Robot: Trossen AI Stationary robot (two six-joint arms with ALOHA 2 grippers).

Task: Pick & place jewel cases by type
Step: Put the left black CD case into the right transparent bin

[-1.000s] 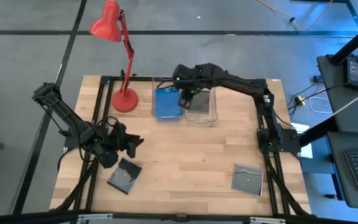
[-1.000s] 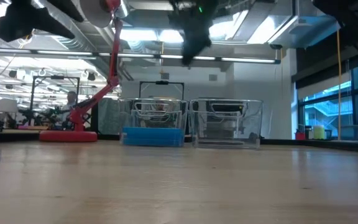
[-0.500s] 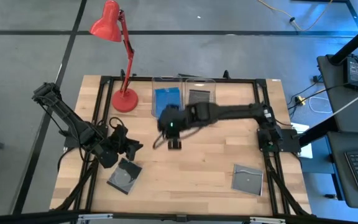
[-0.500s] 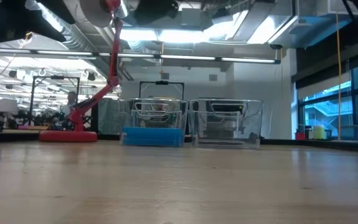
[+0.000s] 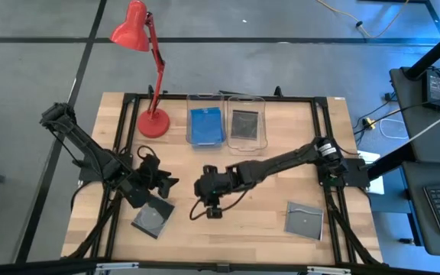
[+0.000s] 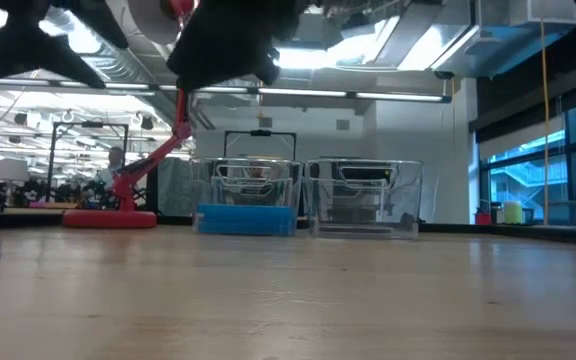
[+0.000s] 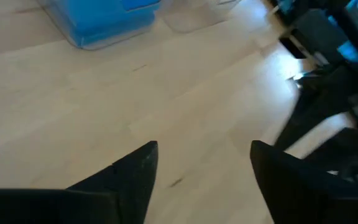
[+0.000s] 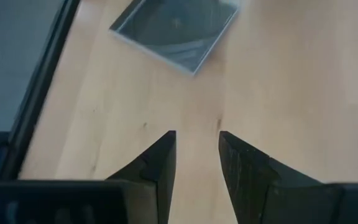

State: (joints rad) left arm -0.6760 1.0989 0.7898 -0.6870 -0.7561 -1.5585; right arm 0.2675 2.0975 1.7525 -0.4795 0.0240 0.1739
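A: Where are the jewel cases?
B: One grey case (image 5: pixel 152 218) lies at the near left of the surface (image 5: pixel 250 218), another (image 5: pixel 304 221) near right. Blue ones (image 5: pixel 205 125) sit in the left bin (image 5: pixel 205 120), a grey one (image 5: pixel 244 123) in the right bin (image 5: pixel 247 121).
A: The fingers?
B: The left gripper (image 5: pixel 164 183), just beside the near-left case, has fingers apart and empty. The right gripper (image 5: pixel 213 208), mid-surface, has a narrow gap and holds nothing.
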